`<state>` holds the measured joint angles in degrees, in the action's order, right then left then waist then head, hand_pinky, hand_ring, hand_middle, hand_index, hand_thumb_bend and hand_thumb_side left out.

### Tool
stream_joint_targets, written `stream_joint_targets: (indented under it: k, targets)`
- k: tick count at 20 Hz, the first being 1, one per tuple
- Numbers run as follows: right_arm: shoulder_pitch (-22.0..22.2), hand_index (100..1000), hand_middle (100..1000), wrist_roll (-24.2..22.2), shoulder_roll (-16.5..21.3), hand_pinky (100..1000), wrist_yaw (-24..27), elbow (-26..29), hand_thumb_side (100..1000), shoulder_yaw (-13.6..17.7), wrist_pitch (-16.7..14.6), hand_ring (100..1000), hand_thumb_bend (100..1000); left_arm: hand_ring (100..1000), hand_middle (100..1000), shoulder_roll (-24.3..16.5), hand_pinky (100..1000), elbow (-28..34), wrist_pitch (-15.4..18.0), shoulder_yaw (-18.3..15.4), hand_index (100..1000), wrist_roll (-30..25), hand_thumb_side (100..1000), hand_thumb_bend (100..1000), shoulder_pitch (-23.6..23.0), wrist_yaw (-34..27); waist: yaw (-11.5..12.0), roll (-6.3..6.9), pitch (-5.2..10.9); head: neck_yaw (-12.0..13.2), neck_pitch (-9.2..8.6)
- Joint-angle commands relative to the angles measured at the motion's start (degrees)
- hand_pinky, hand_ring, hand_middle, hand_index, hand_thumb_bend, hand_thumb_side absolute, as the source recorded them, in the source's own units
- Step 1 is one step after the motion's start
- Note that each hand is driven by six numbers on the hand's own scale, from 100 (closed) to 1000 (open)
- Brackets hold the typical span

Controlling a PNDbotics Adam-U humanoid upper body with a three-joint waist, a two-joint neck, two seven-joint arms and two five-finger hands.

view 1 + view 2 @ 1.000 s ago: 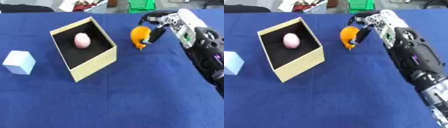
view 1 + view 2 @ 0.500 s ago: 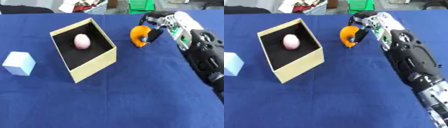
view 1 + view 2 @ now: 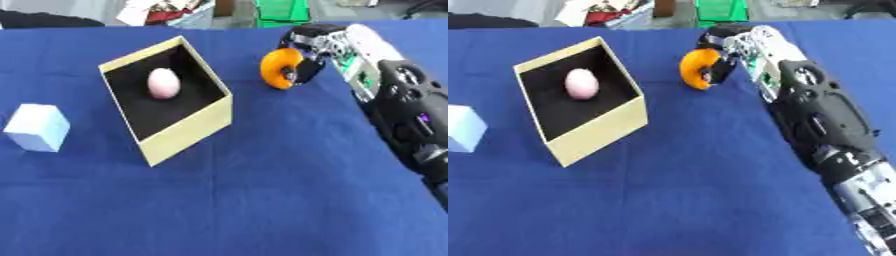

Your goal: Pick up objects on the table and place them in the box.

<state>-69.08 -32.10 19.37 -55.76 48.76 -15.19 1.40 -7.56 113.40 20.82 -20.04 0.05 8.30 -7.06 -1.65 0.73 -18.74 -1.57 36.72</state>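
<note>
Open box (image 3: 179,131) sitting on blue cloth, turned at slant; tan walls, black inside. Pink egg-shaped thing (image 3: 164,83) lying inside box, toward far side. Round orange thing (image 3: 278,68) standing on edge right of box, apart from it, with right hand (image 3: 315,45) curling round it. Pale blue cube (image 3: 38,127) sitting left of box, well apart, near left edge.
</note>
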Motion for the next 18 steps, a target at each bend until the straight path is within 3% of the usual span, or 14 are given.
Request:
stream_joint_targets:
  k: [1, 18]
  targets:
    - [-1.4, 782, 825, 0.31, 0.57, 772, 0.51, 1.83, 100, 0.6, 0.91, 985, 100, 653, 677, -0.74, 727, 1.19, 0.04, -0.22, 799, -0.17, 945, 292, 0.44, 0.3, -0.04, 0.13, 1.11, 0.02, -0.65]
    - [-2.13, 753, 813, 4.07, 1.51, 766, -0.54, 10.14, 100, 2.02, 4.35, 974, 100, 654, 678, -0.85, 725, 1.19, 0.03, -0.24, 798, 0.0, 938, 284, 0.26, 0.48, -0.17, 0.24, 1.4, -0.08, -0.55]
